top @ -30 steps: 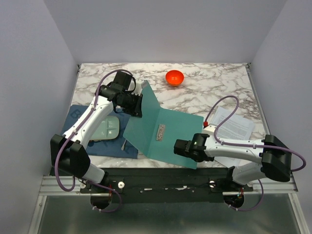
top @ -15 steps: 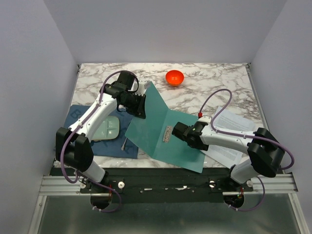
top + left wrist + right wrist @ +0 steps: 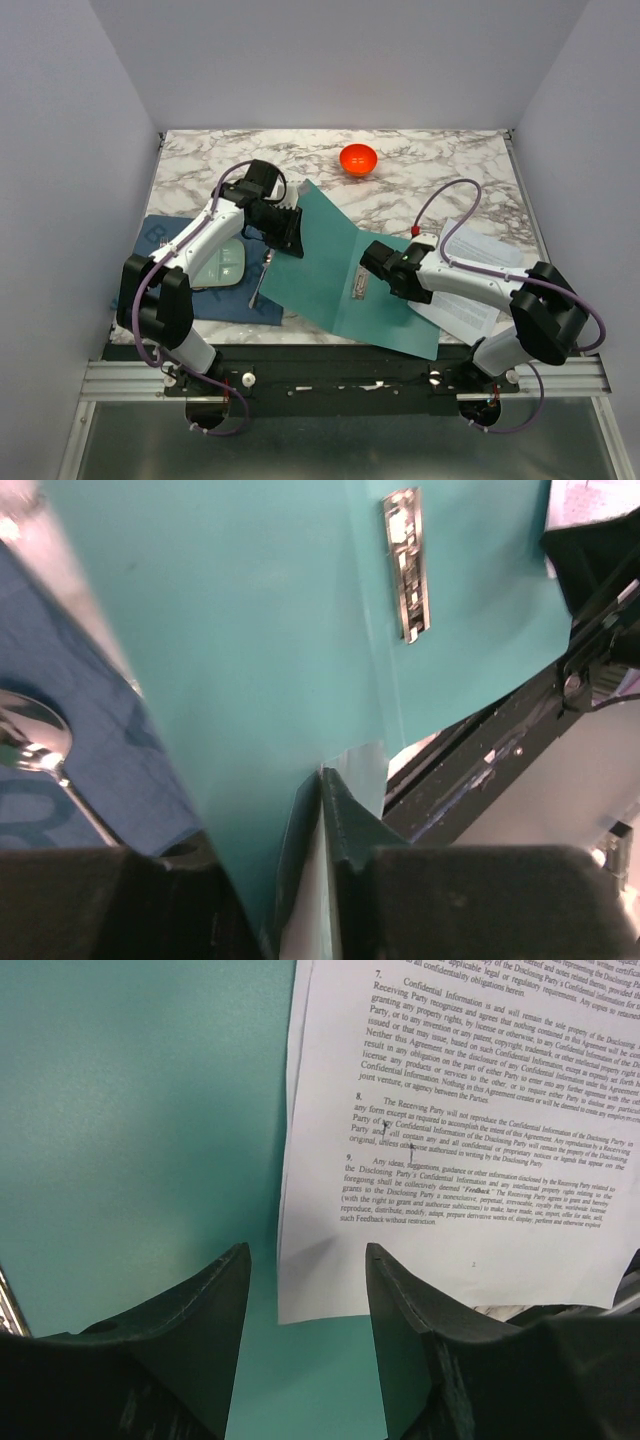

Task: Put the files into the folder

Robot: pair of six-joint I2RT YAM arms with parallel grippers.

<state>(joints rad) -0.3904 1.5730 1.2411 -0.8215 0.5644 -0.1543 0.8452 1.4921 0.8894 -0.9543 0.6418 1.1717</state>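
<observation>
my left hand (image 3: 290, 232): straddles cover edge of large flat teal-green folder (image 3: 330, 275), cannot tell if clenched | my right hand (image 3: 305, 1255): released, empty, over folder | white printed paper files (image 3: 450, 1160): overlapping folder's right part | folder: lying open, metal clip (image 3: 408, 565) showing, on marble table (image 3: 430, 170)

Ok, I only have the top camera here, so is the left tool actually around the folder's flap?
Observer: Yes. On the left wrist view the folder's edge runs between the fingers of the left tool; whether they pinch it, I can't tell.
Operator: And the right tool, holding anything?
Observer: No. Its wrist view shows the right tool open and empty, above the folder's inside.
Operator: Are the files on the folder yet?
Observer: Only partly. One corner of the files lies over the teal, right beside the right tool's fingers.
</observation>
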